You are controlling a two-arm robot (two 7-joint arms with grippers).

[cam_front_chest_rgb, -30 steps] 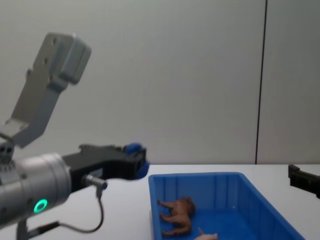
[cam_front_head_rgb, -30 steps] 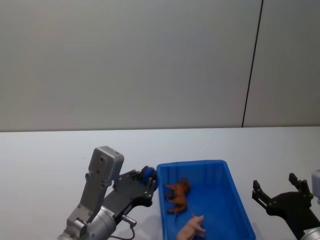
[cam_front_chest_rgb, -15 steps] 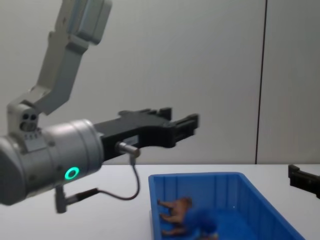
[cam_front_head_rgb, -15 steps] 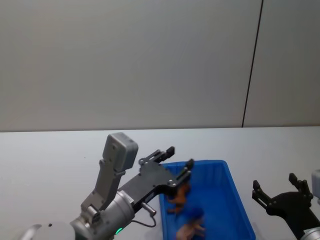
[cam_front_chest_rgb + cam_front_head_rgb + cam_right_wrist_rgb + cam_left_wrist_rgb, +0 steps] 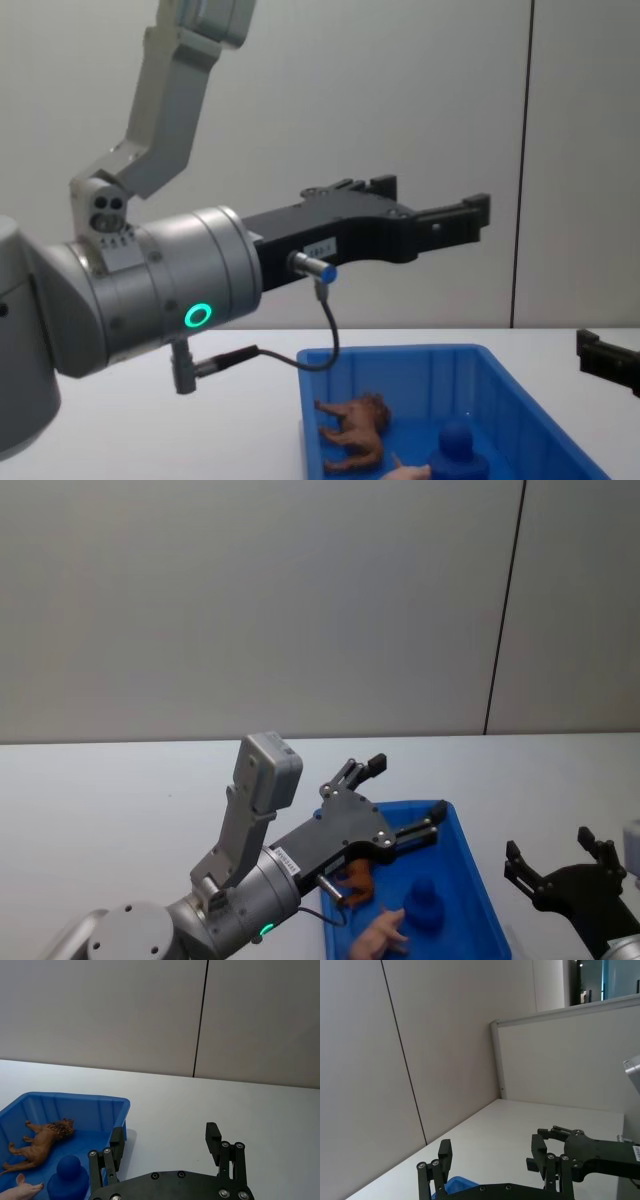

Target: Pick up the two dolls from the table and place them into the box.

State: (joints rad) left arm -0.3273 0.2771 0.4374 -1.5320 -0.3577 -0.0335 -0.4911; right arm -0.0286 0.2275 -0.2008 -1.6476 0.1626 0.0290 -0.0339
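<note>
1. Three dolls sit in our blue box (image 5: 470,865): the pale pink piglet (image 5: 380,935) nearest us, the dark blue ball-headed figure (image 5: 424,902) just beside it, and the brown four-legged animal (image 5: 355,877) a bit farther back.
2. Our left gripper (image 5: 405,795) hovers above the box, fingers spread wide, nothing in them.
3. Our right gripper (image 5: 555,858) is parked off to the right of the box, fingers apart and empty too.
4. Behind it all we've got the white table (image 5: 120,800) and a plain grey wall (image 5: 250,600).

plain grey wall (image 5: 250,600) behind white table (image 5: 120,780).
</note>
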